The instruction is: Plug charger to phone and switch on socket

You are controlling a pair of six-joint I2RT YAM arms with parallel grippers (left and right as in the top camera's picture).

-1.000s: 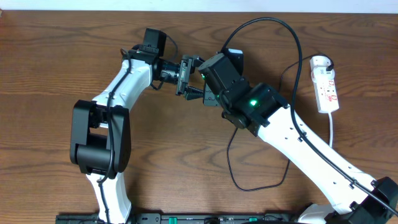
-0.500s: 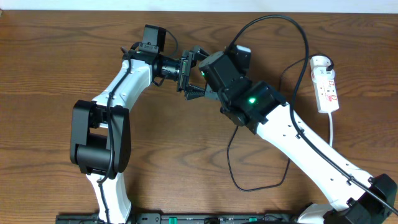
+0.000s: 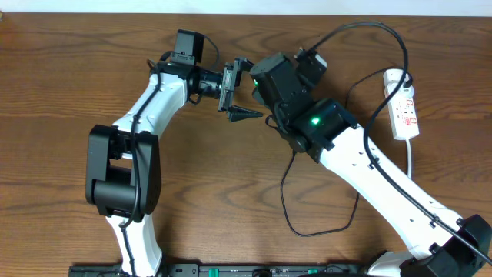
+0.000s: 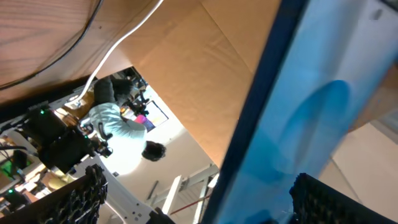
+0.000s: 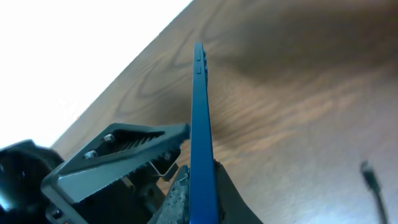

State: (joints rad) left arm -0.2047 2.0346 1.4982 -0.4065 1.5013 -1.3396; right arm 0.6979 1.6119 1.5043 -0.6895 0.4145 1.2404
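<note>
The phone (image 5: 200, 118) is seen edge-on as a thin blue slab in the right wrist view. My right gripper (image 5: 199, 183) is shut on its lower end and holds it above the table. The phone's blue screen (image 4: 323, 106) fills the right of the left wrist view. My left gripper (image 3: 252, 90) is open, with its fingers spread on either side of the phone. One finger stands apart from the phone's face. The charger cable (image 3: 286, 208) loops over the table to a white plug (image 3: 405, 77) in the socket (image 3: 403, 104) at the far right. The connector tip is hard to make out.
The socket's thick white cord (image 3: 410, 165) runs toward the front edge. The black cable (image 3: 369, 25) also arcs high behind the right arm. Both wrists meet at the far middle of the wooden table (image 3: 61, 115).
My left gripper's fingers have spread wide apart. My right wrist has shifted toward the far edge with the phone, and the cable arc behind it has swung right.
</note>
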